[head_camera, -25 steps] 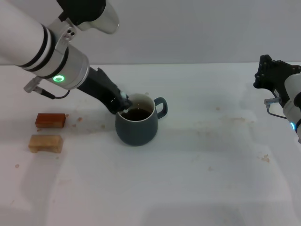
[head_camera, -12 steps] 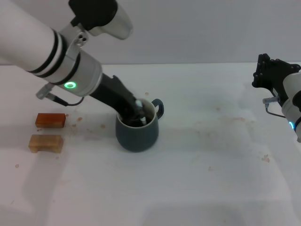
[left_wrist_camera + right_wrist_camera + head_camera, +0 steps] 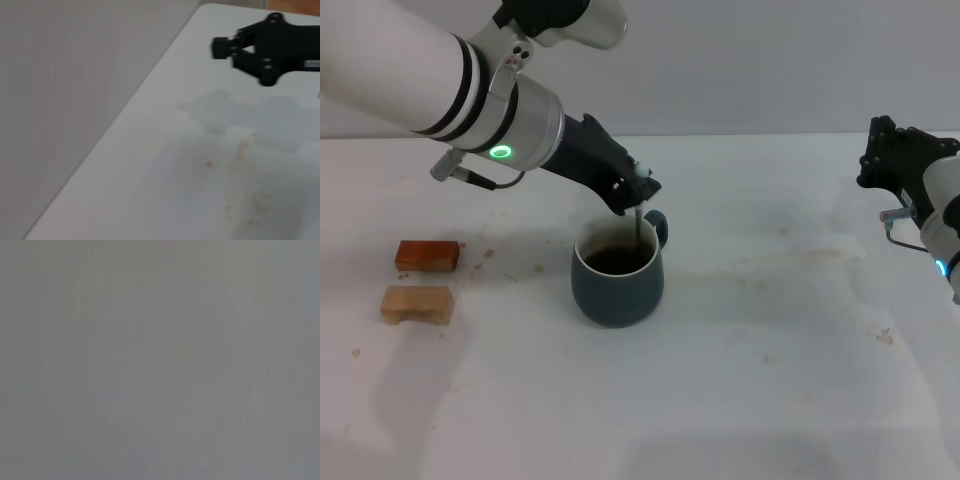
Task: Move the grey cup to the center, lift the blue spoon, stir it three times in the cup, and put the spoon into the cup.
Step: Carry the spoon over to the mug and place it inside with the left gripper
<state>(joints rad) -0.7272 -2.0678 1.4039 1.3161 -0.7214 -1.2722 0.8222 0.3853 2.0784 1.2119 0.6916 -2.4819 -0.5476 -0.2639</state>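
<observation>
The left pincer [image 3: 638, 192] has come up out of the cup [image 3: 617, 275] since half a second ago, when it was dipping inside the rim. It is now hovering just above the far rim, clenched on the spoon [image 3: 638, 222], whose thin metal neck is hanging straight down beneath it into the dark liquid. To me that looks like a stirring stroke finishing, with the release still to come. The cup is sitting below the pincer, slate-grey, cream inside, handle pointing away. The right pincer [image 3: 892, 155] is parked far off to the side, fingers nearly closed.
</observation>
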